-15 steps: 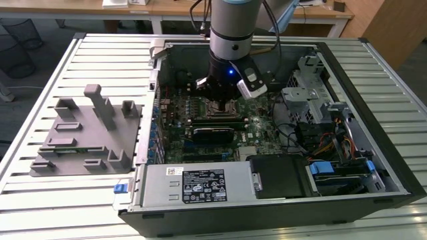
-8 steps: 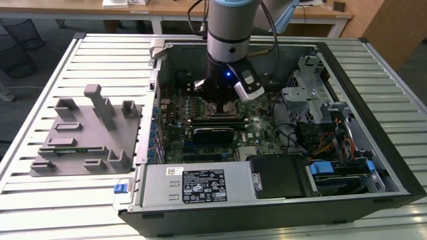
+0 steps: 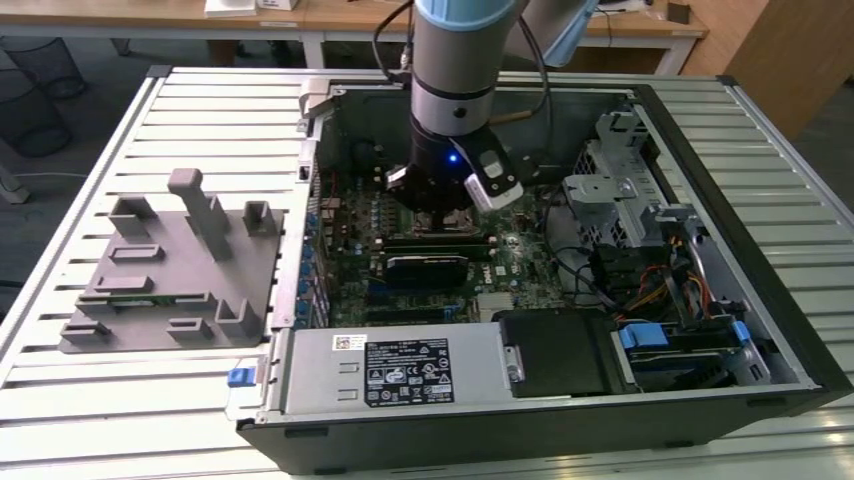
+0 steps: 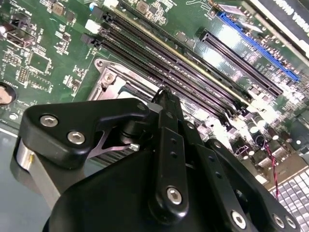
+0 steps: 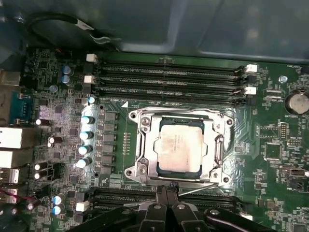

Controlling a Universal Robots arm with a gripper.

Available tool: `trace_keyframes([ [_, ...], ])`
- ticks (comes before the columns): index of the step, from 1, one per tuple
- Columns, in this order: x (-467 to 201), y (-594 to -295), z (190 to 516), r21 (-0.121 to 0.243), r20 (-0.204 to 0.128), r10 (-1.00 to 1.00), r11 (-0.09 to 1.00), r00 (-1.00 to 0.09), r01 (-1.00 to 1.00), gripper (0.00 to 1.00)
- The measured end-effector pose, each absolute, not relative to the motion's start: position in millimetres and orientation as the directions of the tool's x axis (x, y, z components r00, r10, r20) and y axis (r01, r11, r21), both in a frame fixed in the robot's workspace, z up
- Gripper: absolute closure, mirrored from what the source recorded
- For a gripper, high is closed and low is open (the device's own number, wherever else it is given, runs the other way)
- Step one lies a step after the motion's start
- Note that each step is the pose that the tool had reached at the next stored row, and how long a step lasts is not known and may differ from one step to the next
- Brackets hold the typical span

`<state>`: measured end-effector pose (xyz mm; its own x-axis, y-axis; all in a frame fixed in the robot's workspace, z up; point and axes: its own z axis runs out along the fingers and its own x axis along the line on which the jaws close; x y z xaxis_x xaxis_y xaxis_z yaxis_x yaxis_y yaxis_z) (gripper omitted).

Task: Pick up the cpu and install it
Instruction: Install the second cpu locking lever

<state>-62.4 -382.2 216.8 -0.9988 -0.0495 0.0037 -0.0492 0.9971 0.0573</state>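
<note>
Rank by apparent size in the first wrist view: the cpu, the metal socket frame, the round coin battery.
1. Metal socket frame, the largest; it surrounds the chip.
2. The cpu, seated within the frame.
3. Round coin battery, clearly the smallest.

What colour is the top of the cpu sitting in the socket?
Pale silvery-white, slightly smudged, with a thin dark rim; the cpu shows best in the first wrist view.

A slatted metal table (image 3: 80, 180) carried 1 open computer case (image 3: 747, 200) beside 1 grey fixture block (image 3: 160, 290).
</note>
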Motion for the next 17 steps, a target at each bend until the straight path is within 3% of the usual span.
trace_keyframes([
  [17,-71.8,-393.2,212.6,0.108,0.001,-0.05,0.993,-0.999,-0.049,0.89],
])
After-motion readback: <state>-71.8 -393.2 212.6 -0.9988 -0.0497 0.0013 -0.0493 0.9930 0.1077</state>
